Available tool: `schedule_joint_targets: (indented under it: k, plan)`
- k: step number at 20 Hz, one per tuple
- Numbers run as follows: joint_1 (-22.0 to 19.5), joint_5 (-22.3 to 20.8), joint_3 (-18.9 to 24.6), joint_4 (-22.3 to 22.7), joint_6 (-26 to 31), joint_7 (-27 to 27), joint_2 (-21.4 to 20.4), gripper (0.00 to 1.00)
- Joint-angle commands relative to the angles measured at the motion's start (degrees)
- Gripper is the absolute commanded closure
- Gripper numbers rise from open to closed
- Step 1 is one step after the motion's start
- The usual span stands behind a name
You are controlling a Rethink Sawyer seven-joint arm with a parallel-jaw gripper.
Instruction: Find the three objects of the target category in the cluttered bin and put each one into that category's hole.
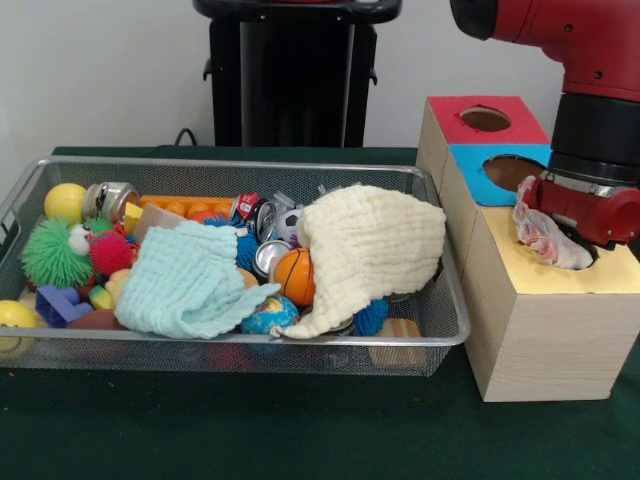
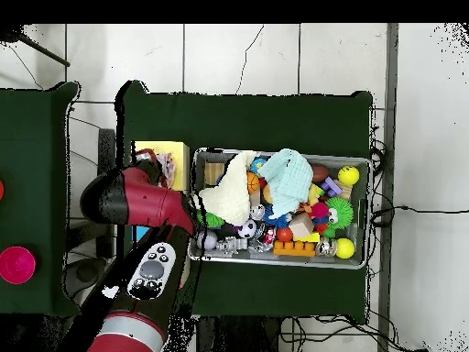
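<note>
Over the yellow-topped section of the wooden sorting box (image 1: 545,300), at the bin's side: the end effector (image 1: 570,225), with a crumpled pink-and-white patterned cloth (image 1: 545,238) bunched beneath it. Fingers hidden behind the red wrist housing and the fabric, so impossible to tell whether clamped on the cloth or already parted. Cloth resting on the yellow top, right at the rim of the dark hole partly hidden under the arm; touching the box surface, trailing out from the wrist toward the wire bin (image 1: 440,330). Long axis of the bundle roughly slanted, from high near the blue section (image 1: 470,165) down toward the hole.

Deciding relation: cloth directly below the end effector and at the hole's mouth, not apart from it; probably only a release or a short push downward wanted, no sideways travel. Judged to be the drop-off step for one cloth item.

Back in the bin, two more cloths lying on top of the clutter: a cream waffle cloth (image 1: 370,250) nearest the box, and a mint-green cloth (image 1: 185,285) beyond it, further away. Cream one the closer reach afterwards.
</note>
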Motion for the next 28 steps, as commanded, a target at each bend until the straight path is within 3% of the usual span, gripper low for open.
schedule_joint_targets:
  k: [1,7,10,13,15,21,28]
  plan:
    - [-1.99,-0.7,8.17,4.18,4.7,4.06,13.72,1.0]
    - [-5.19,-2.3,11.31,8.45,2.43,2.37,9.32,1.0]
    - [-6.08,-2.77,11.29,10.38,5.48,1.12,5.47,1.0]
    - [-3.1,-2.81,5.96,9.0,12.3,2.05,3.2,1.0]
    - [-3.09,-2.9,4.96,8.89,15.41,2.09,1.55,1.0]
    - [-4.06,-4.68,2.88,8.7,20.63,-0.01,-2.38,1.0]
    - [-9.84,-6.86,5.46,9.12,28.56,-5.99,-9.05,1.0]
